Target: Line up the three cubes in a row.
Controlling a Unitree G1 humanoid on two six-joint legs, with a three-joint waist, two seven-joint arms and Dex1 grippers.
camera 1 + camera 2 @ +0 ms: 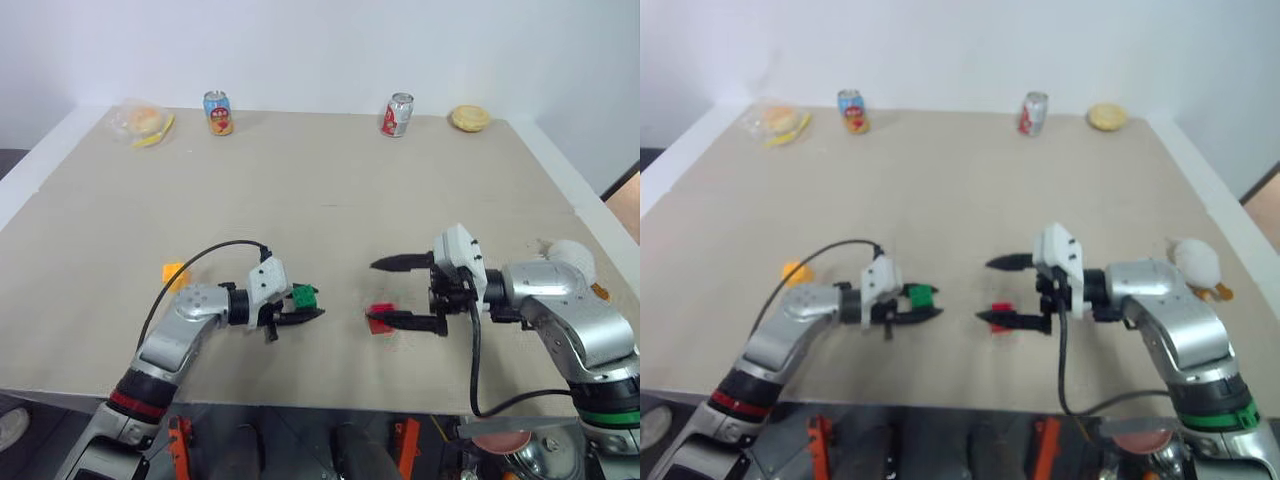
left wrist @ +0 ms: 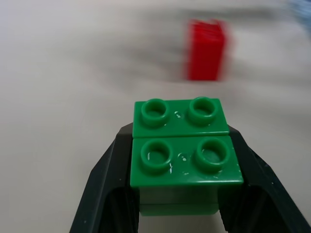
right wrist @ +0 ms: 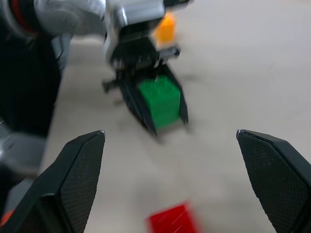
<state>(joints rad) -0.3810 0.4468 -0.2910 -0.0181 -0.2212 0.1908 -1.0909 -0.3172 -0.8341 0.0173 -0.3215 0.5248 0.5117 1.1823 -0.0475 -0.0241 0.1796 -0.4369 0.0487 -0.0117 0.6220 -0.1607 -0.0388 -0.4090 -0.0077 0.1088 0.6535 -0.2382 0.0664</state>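
Closest to the camera are the two claws, low over the front of the big tan tabletop [image 1: 330,190], which is the largest thing here. Right claw [image 1: 392,292] has its two black fingers spread wide apart and grips nothing. Its lower finger sits just beside the red cube [image 1: 379,318], which rests on the tabletop between the two claws. Left claw [image 1: 306,314] is clenched on the green cube [image 1: 303,295], with one black finger pressed on each side and the bumpy top facing up. Yellow-orange cube [image 1: 175,274] lies on the tabletop past the left arm, out toward the left side, well apart from the red one. So the three cubes are not in a neat row.

Next in size, a white plush duck [image 1: 568,258] sits near the right edge, behind the right arm. Far at the back stand two drink cans, one blue and orange [image 1: 217,113] and one red and silver [image 1: 397,115]. Near each back corner is a bit of toy food, one on the left [image 1: 143,122] and one on the right [image 1: 469,118].
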